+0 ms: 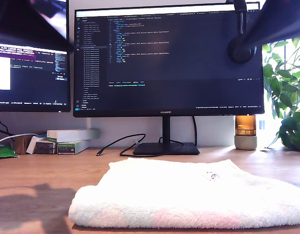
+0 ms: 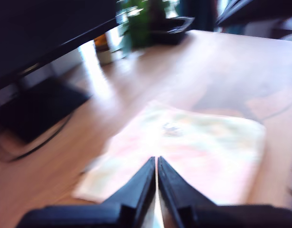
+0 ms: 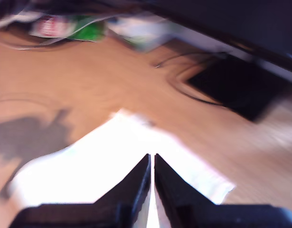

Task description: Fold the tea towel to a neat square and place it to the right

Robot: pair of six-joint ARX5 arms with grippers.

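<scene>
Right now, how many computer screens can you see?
2. The big monitor stands on its stand in the middle, behind the tea towel. A second monitor sits at the exterior view's left, partly cut off. More could be out of frame.

You're at an office desk [image 1: 32, 180]: two monitors [image 1: 169, 58] showing code, cables [image 1: 118, 144], boxes [image 1: 71, 139], a plant [image 1: 286, 97] by the window.

Bare desk [image 1: 32, 190] flanks the tea towel [image 1: 189, 195]; monitor stand [image 1: 165, 147] blocks behind.
</scene>
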